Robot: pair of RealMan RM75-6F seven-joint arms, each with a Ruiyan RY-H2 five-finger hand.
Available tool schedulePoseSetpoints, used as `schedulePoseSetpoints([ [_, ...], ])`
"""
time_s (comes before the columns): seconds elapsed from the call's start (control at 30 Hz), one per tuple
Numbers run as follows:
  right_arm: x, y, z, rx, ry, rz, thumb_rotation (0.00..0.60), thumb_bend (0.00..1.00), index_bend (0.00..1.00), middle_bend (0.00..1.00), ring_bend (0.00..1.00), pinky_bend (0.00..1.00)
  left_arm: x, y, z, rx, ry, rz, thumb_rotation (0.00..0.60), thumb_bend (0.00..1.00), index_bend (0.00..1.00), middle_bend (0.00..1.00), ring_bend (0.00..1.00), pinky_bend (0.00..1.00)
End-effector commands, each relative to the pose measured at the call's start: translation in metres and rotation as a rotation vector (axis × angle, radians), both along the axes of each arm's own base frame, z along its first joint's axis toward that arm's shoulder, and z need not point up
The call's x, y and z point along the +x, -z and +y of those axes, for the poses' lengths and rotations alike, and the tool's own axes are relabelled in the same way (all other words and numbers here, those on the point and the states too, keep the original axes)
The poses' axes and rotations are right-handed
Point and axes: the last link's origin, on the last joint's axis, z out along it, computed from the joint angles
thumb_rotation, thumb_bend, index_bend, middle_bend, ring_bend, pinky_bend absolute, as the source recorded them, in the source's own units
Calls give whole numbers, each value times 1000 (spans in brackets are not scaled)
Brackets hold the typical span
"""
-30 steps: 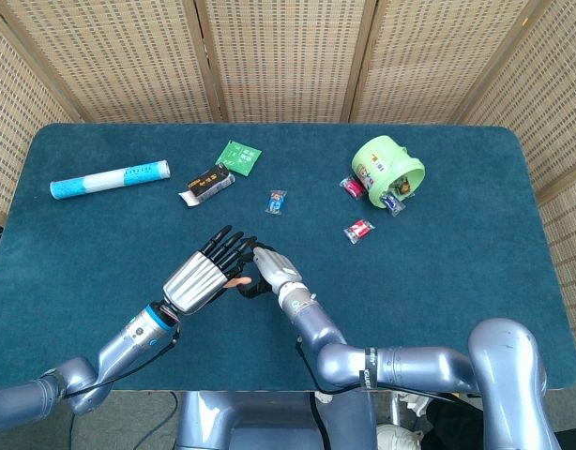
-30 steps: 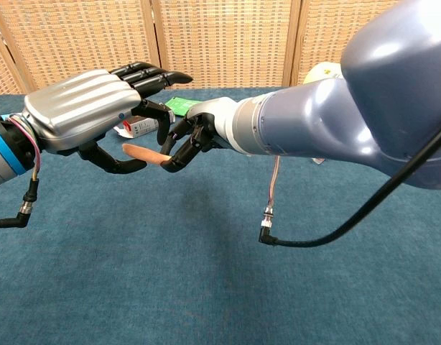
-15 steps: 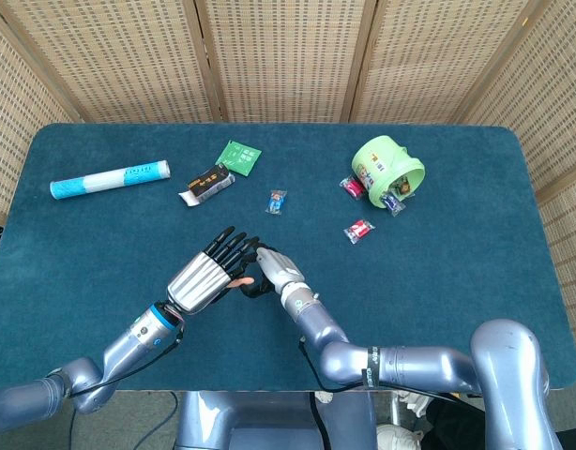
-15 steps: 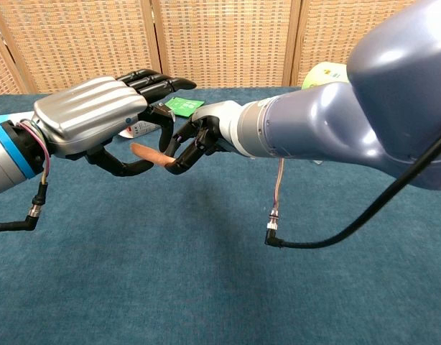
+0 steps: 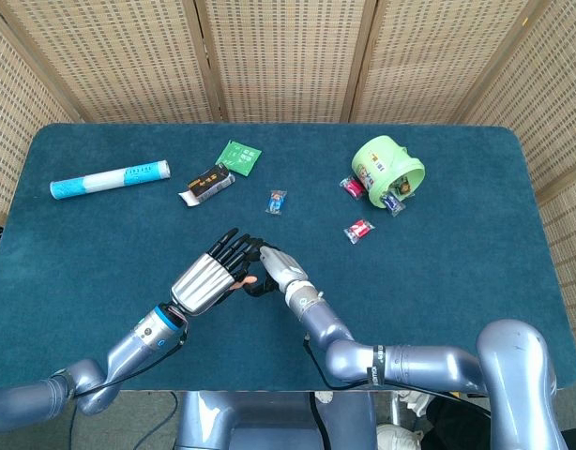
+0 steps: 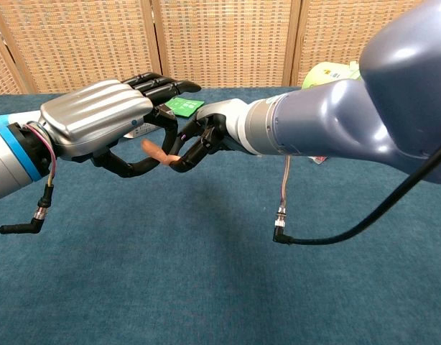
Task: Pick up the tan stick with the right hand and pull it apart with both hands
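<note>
Tan stick [image 6: 157,152]: held above the desk [image 5: 476,262], near centre, between both hands.
Right hand [image 6: 206,135]: fingers pinching the stick's right end.
Left hand [image 6: 98,126]: thumb curled under the stick's left end; other fingers extended over it. Contact unclear.
Far left: white-blue tube [image 5: 110,178], print unreadable.
Far right: green cup [image 5: 389,167] on its side, small packets beside it, labels illegible.

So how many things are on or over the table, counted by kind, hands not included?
Tan stick, held between the hands: 1
White and blue tube: 1
Green packet: 1
Black and orange box: 1
Green cup, on its side: 1
Small wrapped candies: at least 4
Total: at least 9
</note>
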Motion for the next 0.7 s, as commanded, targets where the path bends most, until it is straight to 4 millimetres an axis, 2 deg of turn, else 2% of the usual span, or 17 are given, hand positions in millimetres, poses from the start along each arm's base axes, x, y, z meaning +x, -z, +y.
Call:
schedulePoseSetpoints([
  [0.03,-2,0,-1,-1,0,3,600,559,655,138,0,0,1,1,0,-3,-5,-4,600,487,651,0,0,0],
  [0.37,-9,-4,-5,-15,13,2,600,563,706,145,0,0,-3,-3,6,20,-12,-5,600,489,704,0,0,0],
  [0.7,-19,-14,-8,-28,30,-10,600,579,743,146,0,0,-23,-22,19,88,-44,8,600,490,718,0,0,0],
])
